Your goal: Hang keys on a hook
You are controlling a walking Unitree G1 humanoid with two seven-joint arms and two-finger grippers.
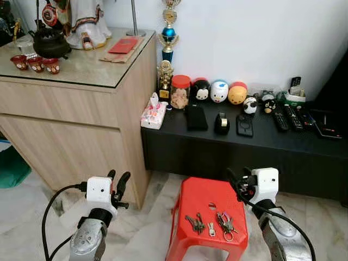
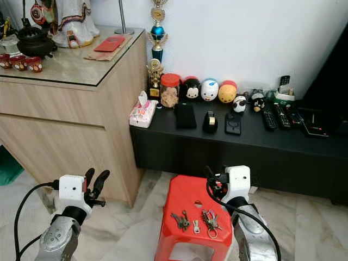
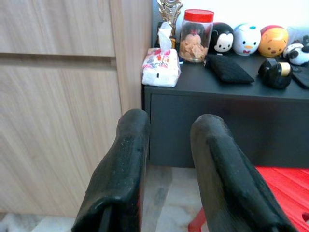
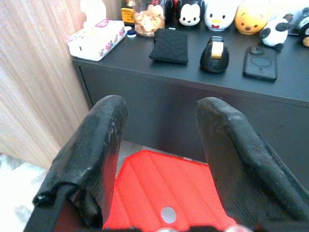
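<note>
Red stool [image 1: 204, 198] carries the keys [image 1: 225, 224] near its front edge; right gripper [image 1: 237, 182], released, hovers above the back edge and should draw back toward the keys and tip down; left gripper [image 1: 118, 184] released.

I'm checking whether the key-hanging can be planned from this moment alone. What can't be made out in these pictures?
- A hook: I can make out none on the wall or wooden cabinet.
- Keys on the red stool: too small in the eye views to count or tell how they're joined.
- Right wrist view: the open right gripper is in view, but the picture's bottom edge cuts off the stool's near part, where the keys lie.
- Left gripper, open: faces the cabinet and black shelf.
</note>
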